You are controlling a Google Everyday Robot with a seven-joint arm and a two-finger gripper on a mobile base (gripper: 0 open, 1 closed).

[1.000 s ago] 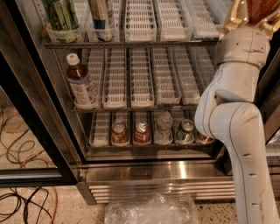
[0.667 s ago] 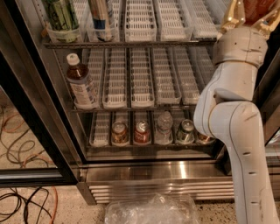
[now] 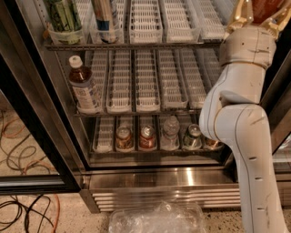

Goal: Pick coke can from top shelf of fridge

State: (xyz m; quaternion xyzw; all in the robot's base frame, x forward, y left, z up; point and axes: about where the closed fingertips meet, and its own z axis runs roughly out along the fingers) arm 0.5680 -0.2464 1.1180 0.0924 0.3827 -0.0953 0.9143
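Speckled floor (image 3: 75,217): tangled cables (image 3: 18,210) far down-left of gripper (image 3: 260,14), itself top right; crumpled clear plastic (image 3: 157,219) below-left.

Upper right, the gripper (image 3: 260,14) clasps the coke can (image 3: 269,5); a bottle (image 3: 84,87) stands mid-left, cans (image 3: 147,136) in the row below.
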